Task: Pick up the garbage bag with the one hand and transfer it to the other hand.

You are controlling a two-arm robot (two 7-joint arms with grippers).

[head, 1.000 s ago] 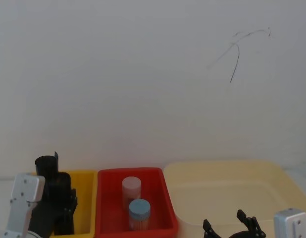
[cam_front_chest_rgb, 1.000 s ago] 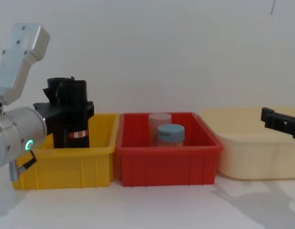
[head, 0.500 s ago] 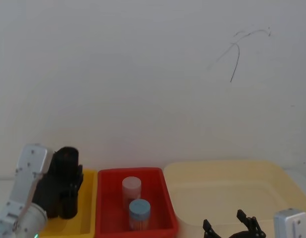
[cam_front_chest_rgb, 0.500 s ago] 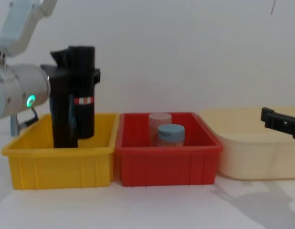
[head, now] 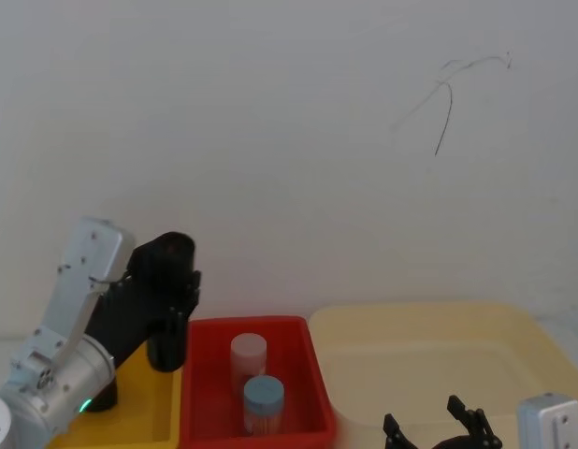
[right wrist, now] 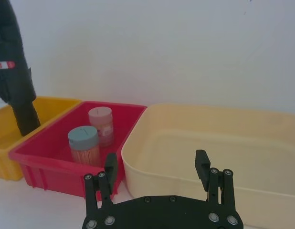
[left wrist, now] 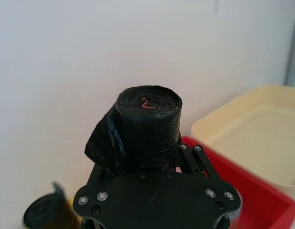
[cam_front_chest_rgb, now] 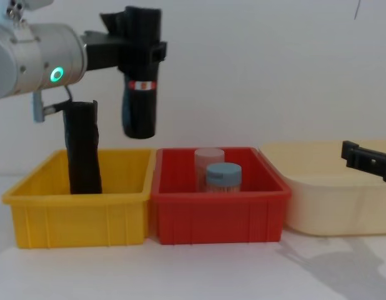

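The garbage bag (cam_front_chest_rgb: 140,106), a glossy black roll with a red-and-white band, hangs upright in the air above the seam between the yellow tray (cam_front_chest_rgb: 80,219) and the red tray (cam_front_chest_rgb: 218,215). My left gripper (cam_front_chest_rgb: 143,50), on the silver arm with the green ring, is shut on its upper part. The head view shows the bag (head: 167,323) in that gripper (head: 172,290), and the left wrist view looks down on the bag's rolled end (left wrist: 147,124). My right gripper (right wrist: 156,162) stands open and empty, low in front of the cream tub (right wrist: 209,143).
A plain black roll (cam_front_chest_rgb: 82,147) stands in the yellow tray. The red tray holds a pink-lidded jar (cam_front_chest_rgb: 208,159) and a blue-lidded jar (cam_front_chest_rgb: 223,175). The cream tub (cam_front_chest_rgb: 330,200) is at the right. A white wall is behind.
My left gripper has lifted the garbage bag out of the yellow tray and carried it up and to the right. The right gripper has not moved.
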